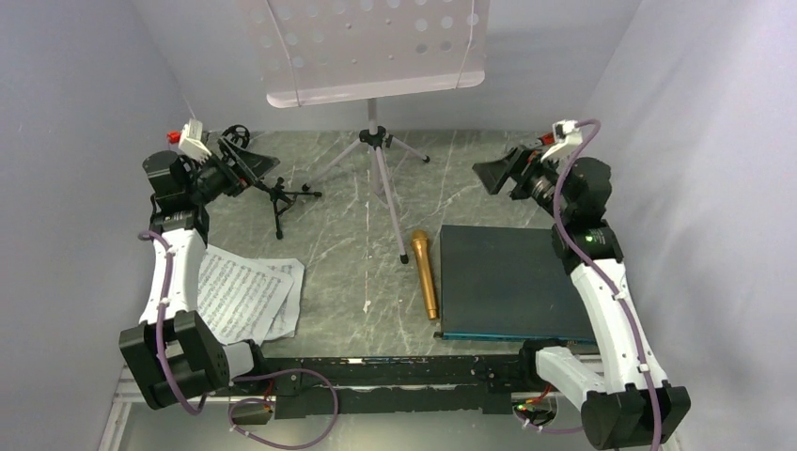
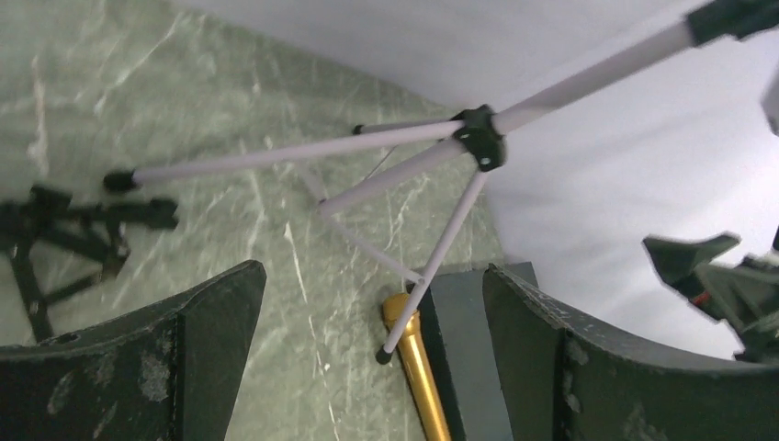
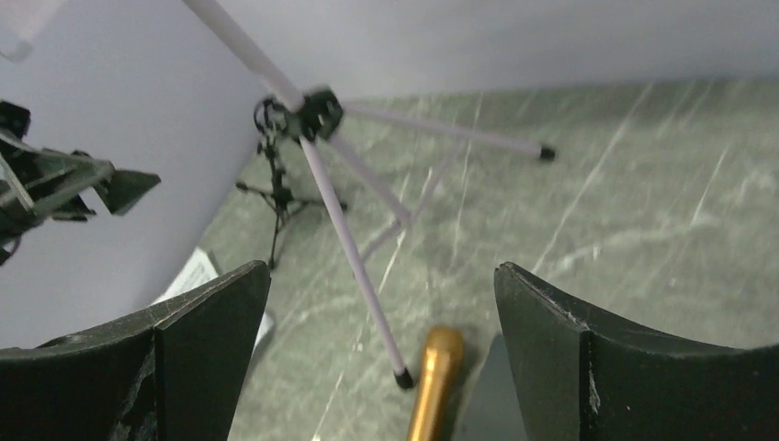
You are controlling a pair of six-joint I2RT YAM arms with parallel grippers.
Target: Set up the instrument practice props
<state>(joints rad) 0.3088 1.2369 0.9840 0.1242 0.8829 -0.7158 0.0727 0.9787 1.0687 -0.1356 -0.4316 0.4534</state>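
Microphone (image 1: 425,274) lies flat just beside dark board (image 1: 512,282) — music stand (image 1: 376,47) upright behind.

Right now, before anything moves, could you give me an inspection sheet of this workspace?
Surface: grey marbled table.
Job's things: music stand upright at the back, no pages on it; sheet-music pages flat by the left arm; gold microphone lying beside the board; black mic stand upright, back left.
Clutter: dark board lying flat, right side.
Grippers: left gripper and right gripper open, holding nothing.
Cables: purple cables along both arms.
Surroundings: pale walls on three sides.
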